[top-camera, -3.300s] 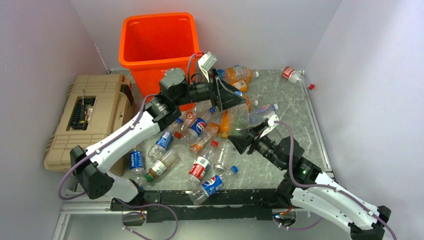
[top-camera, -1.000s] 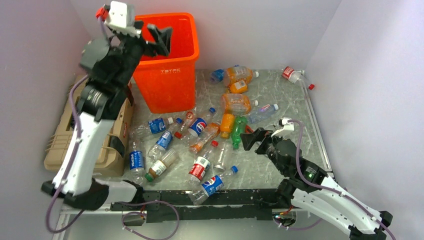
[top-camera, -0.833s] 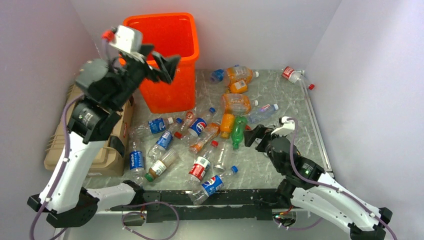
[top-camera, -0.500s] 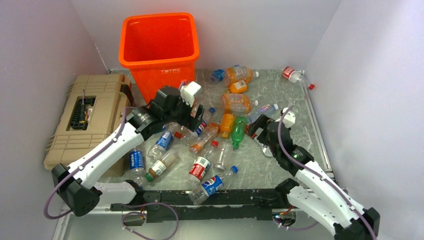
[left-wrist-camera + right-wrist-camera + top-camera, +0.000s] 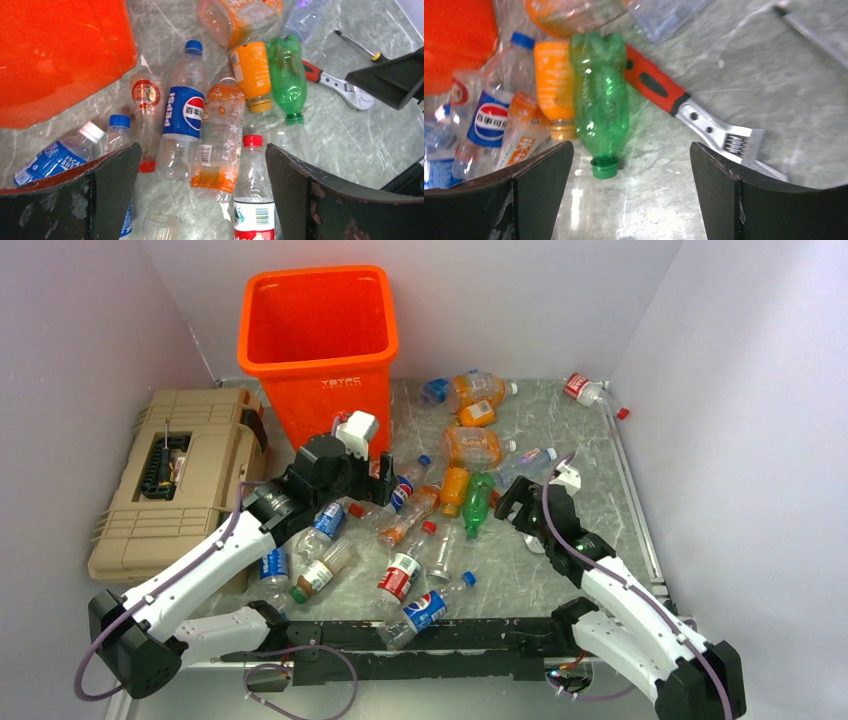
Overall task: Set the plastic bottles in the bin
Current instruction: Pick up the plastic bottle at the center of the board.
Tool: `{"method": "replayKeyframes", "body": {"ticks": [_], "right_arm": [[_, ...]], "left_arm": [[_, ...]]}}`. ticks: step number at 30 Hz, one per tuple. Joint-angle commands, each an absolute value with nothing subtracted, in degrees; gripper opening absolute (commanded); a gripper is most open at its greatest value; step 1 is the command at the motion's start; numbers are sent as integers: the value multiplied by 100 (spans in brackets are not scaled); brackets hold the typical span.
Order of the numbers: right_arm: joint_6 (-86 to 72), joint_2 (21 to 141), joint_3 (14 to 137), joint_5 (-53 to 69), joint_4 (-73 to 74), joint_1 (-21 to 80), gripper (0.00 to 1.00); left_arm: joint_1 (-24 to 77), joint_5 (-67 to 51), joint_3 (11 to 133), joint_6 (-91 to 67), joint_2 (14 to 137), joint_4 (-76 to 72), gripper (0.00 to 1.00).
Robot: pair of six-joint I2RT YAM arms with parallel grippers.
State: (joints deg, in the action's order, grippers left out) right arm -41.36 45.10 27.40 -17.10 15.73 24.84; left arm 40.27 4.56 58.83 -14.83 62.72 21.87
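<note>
Your left hand (image 5: 202, 165) is wide open and holds nothing. It hangs over the Pepsi bottle (image 5: 182, 112), near the foot of the bin (image 5: 320, 362). Your right hand (image 5: 630, 150) is open wide too and empty, above the green bottle (image 5: 600, 105), which lies just beside the red-handled wrench (image 5: 659, 87). The plastic bottles (image 5: 470, 447) lie scattered on the surface (image 5: 600, 465), outside the bin.
</note>
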Motion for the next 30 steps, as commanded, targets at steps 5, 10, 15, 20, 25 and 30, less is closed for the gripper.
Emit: {"method": "replayKeyframes", "body": {"ticks": [5,10,15,20,25,30], "right_arm": [[-3677,5801,2831,-382,174,2543,90],[-3665,6414,2949,-217,-350,2545,89],[-3726,6870,2970,-277,-721,2549,82],[-3689,7184,2982,-187,-932,2549,80],[-3635,7408,3033,-176,-1049,2549,76],[-3653,7555,3033,-95,-1200,2553,63]], "left_arm": [[4036,602,5631,-1515,5779,1698,100],[4043,364,5607,-1450,5806,1668,99],[4053,433,5592,-1409,5836,1675,99],[4060,398,5589,-1368,5852,1661,99],[4063,393,5615,-1351,5901,1696,99],[4068,404,5611,-1323,5915,1703,99]]}}
